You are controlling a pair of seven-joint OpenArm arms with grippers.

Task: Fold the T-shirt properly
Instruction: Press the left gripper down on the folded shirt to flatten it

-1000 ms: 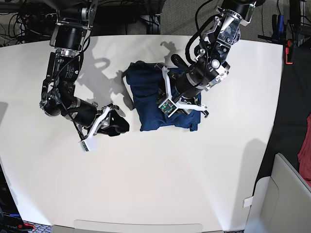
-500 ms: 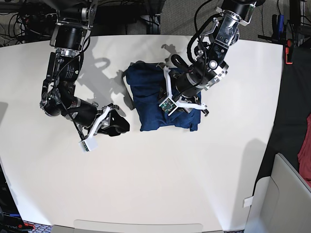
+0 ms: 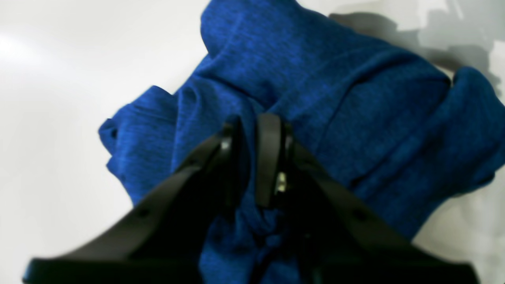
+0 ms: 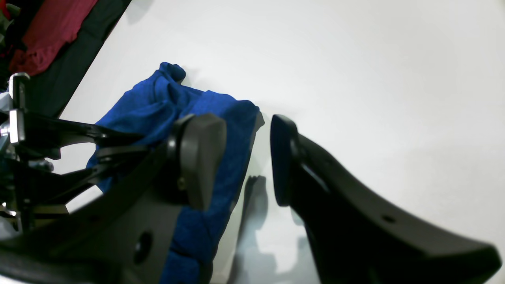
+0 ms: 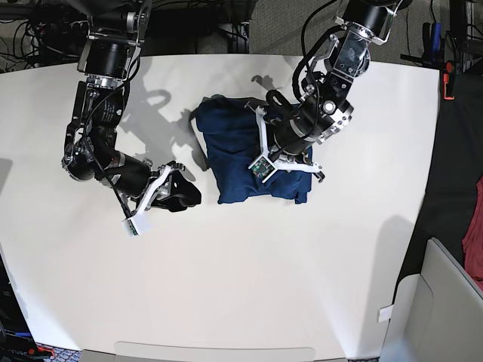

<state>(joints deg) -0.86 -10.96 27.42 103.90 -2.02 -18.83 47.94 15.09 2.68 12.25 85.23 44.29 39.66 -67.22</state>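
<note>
Left hand (image 3: 252,161) pinches T-shirt (image 5: 234,158) on white table (image 5: 302,279).

T-shirt (image 5: 230,158): middle hidden under left end effector (image 3: 252,157); left wrist view blurred. Red cloth (image 5: 474,241): cut by base view's right edge. Worktop (image 5: 249,286): left edge cut off.

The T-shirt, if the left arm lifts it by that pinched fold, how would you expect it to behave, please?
The T-shirt will probably droop: its thin knit wrinkles softly around the left gripper. It likely unfolds, since only one small bunch is pinched. It seems light, and should drag across the table.
</note>
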